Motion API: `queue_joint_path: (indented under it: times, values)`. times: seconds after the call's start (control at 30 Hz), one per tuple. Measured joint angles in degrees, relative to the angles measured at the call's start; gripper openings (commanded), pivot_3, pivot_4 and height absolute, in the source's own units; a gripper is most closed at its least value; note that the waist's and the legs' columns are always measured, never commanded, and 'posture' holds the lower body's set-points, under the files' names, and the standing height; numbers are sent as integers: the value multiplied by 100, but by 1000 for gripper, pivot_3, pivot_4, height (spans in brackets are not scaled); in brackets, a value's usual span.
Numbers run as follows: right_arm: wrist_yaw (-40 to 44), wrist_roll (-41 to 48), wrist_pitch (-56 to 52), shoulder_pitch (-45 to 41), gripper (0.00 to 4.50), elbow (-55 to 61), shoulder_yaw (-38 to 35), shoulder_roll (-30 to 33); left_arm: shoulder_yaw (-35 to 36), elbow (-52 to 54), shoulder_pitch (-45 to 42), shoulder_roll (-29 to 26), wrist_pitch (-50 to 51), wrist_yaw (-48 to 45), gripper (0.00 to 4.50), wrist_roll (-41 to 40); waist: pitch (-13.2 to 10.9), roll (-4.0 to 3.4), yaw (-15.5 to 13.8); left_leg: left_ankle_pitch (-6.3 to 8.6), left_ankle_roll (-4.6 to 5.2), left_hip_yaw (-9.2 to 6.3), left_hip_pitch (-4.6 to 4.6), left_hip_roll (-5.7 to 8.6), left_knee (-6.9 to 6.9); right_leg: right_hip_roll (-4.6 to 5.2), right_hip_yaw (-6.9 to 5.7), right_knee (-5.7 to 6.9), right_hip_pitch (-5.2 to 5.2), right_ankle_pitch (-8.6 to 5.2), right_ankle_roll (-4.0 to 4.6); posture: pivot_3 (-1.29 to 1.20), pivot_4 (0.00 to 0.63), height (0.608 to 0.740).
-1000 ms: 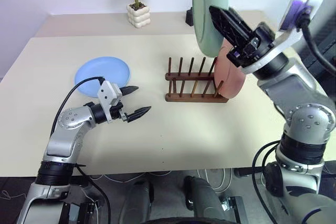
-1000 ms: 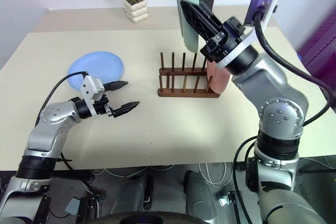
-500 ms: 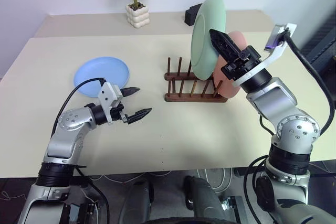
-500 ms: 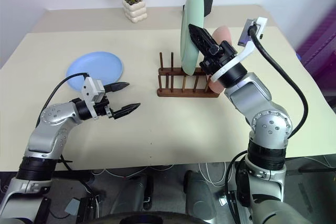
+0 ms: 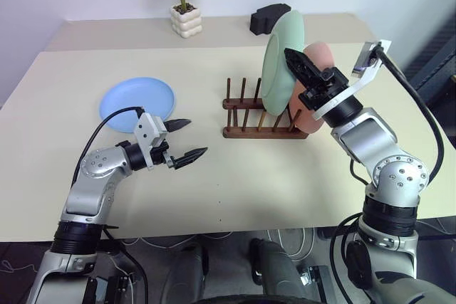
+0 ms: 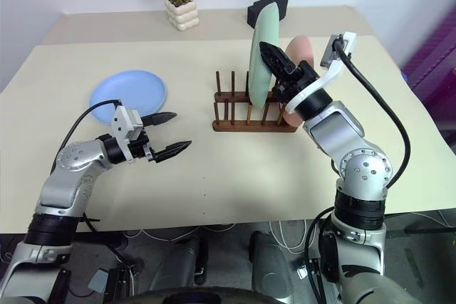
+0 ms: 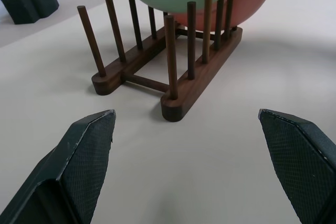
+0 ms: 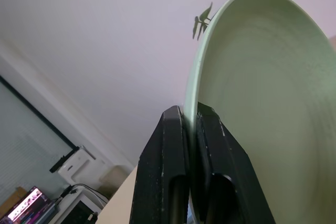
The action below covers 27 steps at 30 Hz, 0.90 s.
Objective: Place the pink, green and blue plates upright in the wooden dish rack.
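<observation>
Standing broad under everything is the beige table (image 5: 285, 176), and near its middle sits the wooden dish rack (image 5: 262, 114), its long axis running across the view, side to side, pegs pointing straight up. It lies well ahead and to the right of the left gripper (image 5: 184, 139), and just below the right gripper (image 5: 297, 65).

Next, the green plate (image 5: 280, 60): it's on edge, nearly upright, lower rim down among the rack's pegs, face turned toward the left side of the table. Right behind it, beyond the right gripper, the pink plate (image 5: 318, 87) stands upright at the rack's right end, also on edge.

The blue plate (image 5: 137, 101) lies flat on the table, just behind and to the left of the left gripper.

Now the grippers. The right one is clamped on the green plate's rim, one black finger (image 8: 168, 166) each side of the edge. The left one hangs level above the table, jaws spread wide, holding nothing, aimed at the rack.
</observation>
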State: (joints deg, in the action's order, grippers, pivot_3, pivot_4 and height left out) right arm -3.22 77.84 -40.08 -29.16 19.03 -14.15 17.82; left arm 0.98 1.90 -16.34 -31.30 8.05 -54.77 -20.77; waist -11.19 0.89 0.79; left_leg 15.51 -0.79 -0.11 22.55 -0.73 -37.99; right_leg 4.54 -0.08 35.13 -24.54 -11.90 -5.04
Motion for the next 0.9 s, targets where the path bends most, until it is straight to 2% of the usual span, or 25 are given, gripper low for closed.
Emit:
queue_joint_path:
  times: [0.17, 0.2, 0.3, 0.47, 0.67, 0.9]
  values:
    - [-100, 2, -61, 109, 22, -35, 1, -9, 0, 11, 0, 15, 12, 23, 4500, 0, 0, 0, 3, 0, 0, 0, 0, 0, 0, 0, 0, 0, -1, 0, 0, 0, 150, 740]
    - [-106, 2, -61, 109, 701, -35, 0, -15, -1, 27, 0, 27, 25, 31, 4500, 0, 0, 0, 3, 0, 0, 0, 0, 0, 0, 0, 0, 0, -1, 0, 0, 0, 150, 740]
    - [-115, 16, -68, 113, 1932, -36, 0, -42, -5, 62, 0, 42, 53, 64, 4500, 0, 0, 0, 0, 0, 0, 0, 1, 0, 0, 0, 0, 0, -1, 0, 0, 0, 150, 740]
    - [-113, 17, -72, 113, 4434, -36, 0, -41, -6, 146, 0, 42, 169, 123, 4500, 0, 0, 0, 0, 0, 0, 0, 1, -1, 0, 0, 0, -1, -1, 0, 0, 0, 150, 740]
    - [-26, -80, -73, 104, 4434, -35, 6, 53, -6, 289, 0, 42, 293, 174, 4500, -12, 0, 0, 0, 0, 0, 0, 2, 0, 0, 0, 0, -2, -1, -1, 0, 0, 150, 740]
    - [165, -399, -135, -185, 4434, 2, 32, 590, -10, 349, 0, 42, 403, 229, 4500, -27, 0, -1, -1, 0, 0, -1, 5, 0, 1, 0, 0, -4, -4, -1, 1, 0, 150, 740]
